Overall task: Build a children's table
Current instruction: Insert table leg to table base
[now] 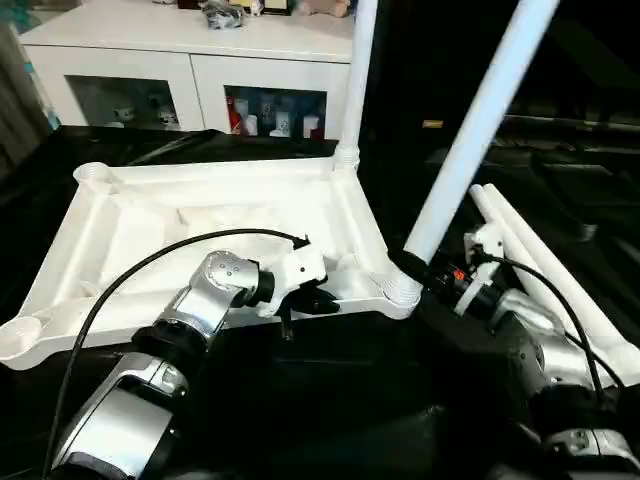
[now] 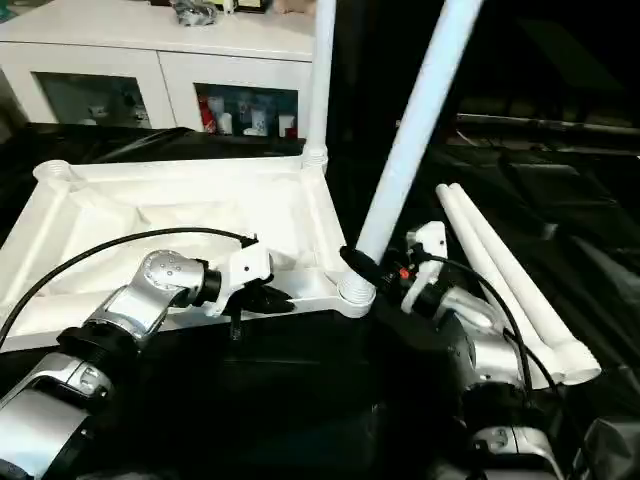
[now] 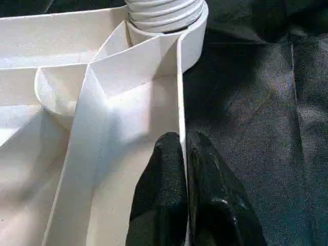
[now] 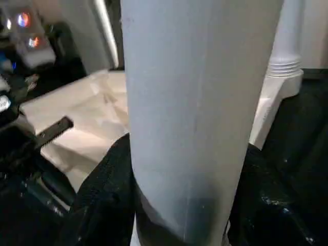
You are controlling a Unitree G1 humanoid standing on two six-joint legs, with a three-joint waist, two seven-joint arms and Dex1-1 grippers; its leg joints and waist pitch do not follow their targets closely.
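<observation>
A: Head cam?
B: Tabletop (image 1: 200, 215) upside down on the black work table (image 1: 330, 370), centre-left of frame. One leg (image 1: 357, 70) upright in the far corner socket, top centre. 2nd leg (image 1: 470, 135) leans in the near corner socket, held low down by the right gripper (image 1: 428, 268). Two spare legs (image 2: 500, 270) lie at right. White cabinet (image 1: 190, 60) upper left.
A: Left wrist cam?
B: Left gripper (image 3: 185, 169) clamped on the tabletop's thin rim (a finger (image 3: 161, 195) each side).
A: Right wrist cam?
B: Leg (image 4: 200, 102) between both black fingers (image 4: 105, 195), closed around it.
</observation>
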